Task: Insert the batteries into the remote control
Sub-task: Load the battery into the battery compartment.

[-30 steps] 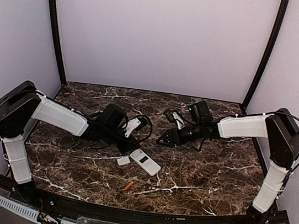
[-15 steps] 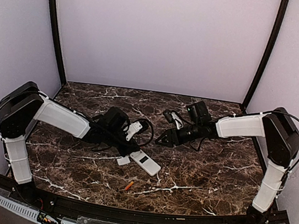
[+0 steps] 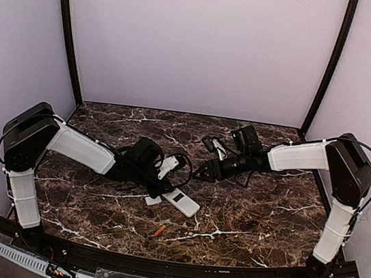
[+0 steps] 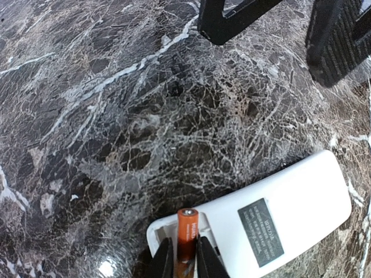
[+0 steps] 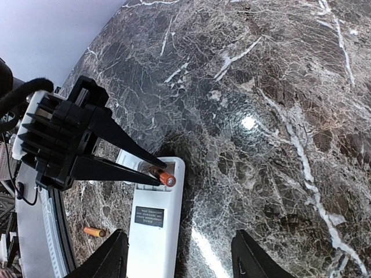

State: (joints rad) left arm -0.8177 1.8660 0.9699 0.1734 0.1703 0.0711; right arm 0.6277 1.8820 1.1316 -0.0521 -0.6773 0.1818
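Remote flat on the counter, white back up, dark label near its middle, battery bay uncovered at the end toward the left arm. Left end effector low over that end, clamped on a battery, with one finger on each side, touching it. Battery orange, its tip angled down into the open bay, just inside the remote's end edge. Seated or not: cannot tell. From the right wrist view, the same grip seen from the other side: two thin black fingers narrowing to a point at the remote's bay end, orange tip between them.

Right end effector beyond the remote's far side, raised off the counter, fingers wide apart with nothing between them, pointing toward the remote. From the left wrist view, visible as two dark fingers past the remote, well apart from it.

Second battery loose on the counter on the remote's near side, near it but not touching. Small white cover on the counter just beside the remote's bay end, on the left-arm side.
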